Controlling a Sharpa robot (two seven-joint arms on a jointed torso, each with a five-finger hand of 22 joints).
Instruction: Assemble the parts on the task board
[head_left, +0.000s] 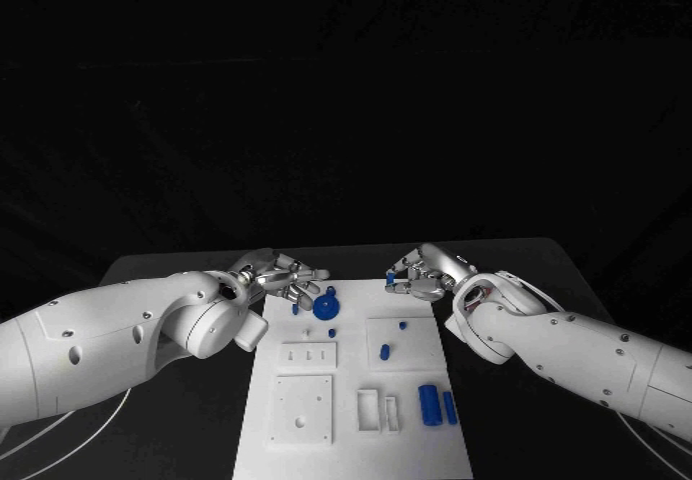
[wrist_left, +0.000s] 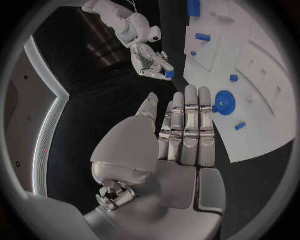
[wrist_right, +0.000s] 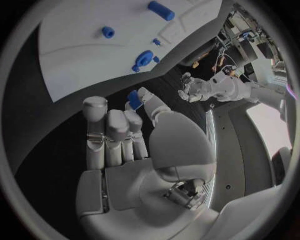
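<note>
Black bench (head_left: 173, 270), dark room behind, white task board (head_left: 353, 400) running down the middle toward me.

My right hand (head_left: 418, 274) is pinching a small blue part (head_left: 391, 277) between thumb and a fingertip, the other fingers loosely curled beside it. The right wrist view shows the same part (wrist_right: 134, 98) sitting at the fingertips (wrist_right: 145, 93), off the board's far edge and not touching it. My left hand (head_left: 283, 276) is released: fingers straight and together, nothing in them, hovering at the board's far left corner, just beside the round blue disc part (head_left: 326, 304).

Outward from there: a small blue peg (head_left: 333, 331) near the disc, a blue peg (head_left: 385, 351) on the raised square plate (head_left: 404, 340), two blue cylinders (head_left: 430, 403) lying near the board's right edge beside white slotted blocks (head_left: 378, 410).

Step in hand, as I read it: bring the pinched part to the left hand and hand it over. Which socket it belongs in I cannot tell from here. To do it well:
- keep the pinch firm, part is small and can twist out
- line it up with the left fingers before passing it
- come in straight, no sideways push
- left hand should grip the part before the right lets go
</note>
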